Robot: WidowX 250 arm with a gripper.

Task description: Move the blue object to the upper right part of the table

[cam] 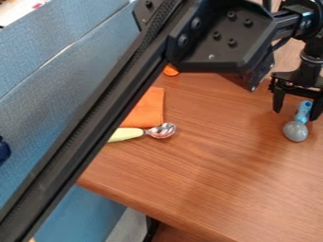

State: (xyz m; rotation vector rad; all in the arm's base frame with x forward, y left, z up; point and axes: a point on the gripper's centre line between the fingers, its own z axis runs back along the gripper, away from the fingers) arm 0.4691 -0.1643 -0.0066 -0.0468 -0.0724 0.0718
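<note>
Blue fabric panels (69, 61) stood along the left side, meeting at a pale slanting seam, and next to them lay a brown wood-grained table (208, 179) with a rounded corner at its lower left. Its near edge ran on a slant down toward the bottom of the view, where a dark leg (151, 228) and a grey surface (129, 226) showed below. Black and long, the arm (95, 130) crossed from the lower left up to the top, passing in front of the panels and part of the table, with a broad bolted section at its upper end. Near the right edge the gripper (296, 114) hung over the table, pointing down, its jaws spread wide. Between and just below them was the blue object (304, 112), on the right part of the table as seen; its slim blue handle leaned a little, the upper end toward the right, and its rounded grey end sat lower, nearer the bottom of the view. Whether the handle touched the jaw on the right could not be told. Well apart from it, toward the left, lay a spoon (163, 131) with a shiny metal bowl and a pale green handle partly hidden by the arm. Just above the spoon was an orange cloth (148, 108), also partly covered, and farther up, a small orange thing (170, 70) peeked out from under the arm's bolted section.
</note>
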